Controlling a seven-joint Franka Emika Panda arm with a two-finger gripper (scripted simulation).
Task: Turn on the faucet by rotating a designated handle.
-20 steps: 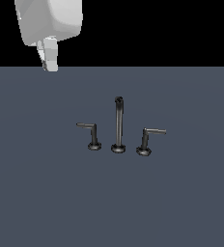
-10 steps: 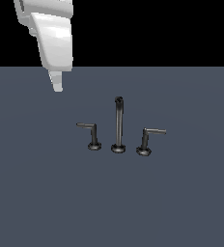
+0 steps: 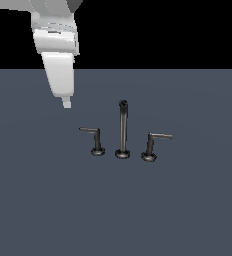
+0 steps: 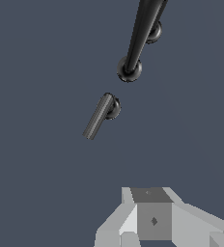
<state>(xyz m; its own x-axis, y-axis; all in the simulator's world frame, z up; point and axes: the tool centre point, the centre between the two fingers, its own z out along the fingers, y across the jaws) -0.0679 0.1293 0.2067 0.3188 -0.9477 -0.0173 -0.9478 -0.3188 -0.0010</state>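
Note:
The faucet stands on a dark grey surface: a tall thin spout post (image 3: 123, 129) between two L-shaped levers. The handle (image 3: 94, 139) is the thinner lever with the narrow base, on the exterior view's left, its arm pointing left. The bigger lever (image 3: 152, 145) with the wider base is on the right. My gripper (image 3: 66, 103) hangs above and to the left of the handle, apart from it; its fingers look closed together and hold nothing. In the wrist view the handle (image 4: 99, 116) and the spout (image 4: 140, 34) lie ahead of my gripper (image 4: 150, 193).
The dark grey floor (image 3: 188, 210) stretches all around the faucet. The bigger lever's base (image 4: 155, 33) shows partly behind the spout in the wrist view. Nothing else stands on the surface.
My gripper has come down and moved toward the exterior view's right, closer to the handle. The faucet parts have not moved.

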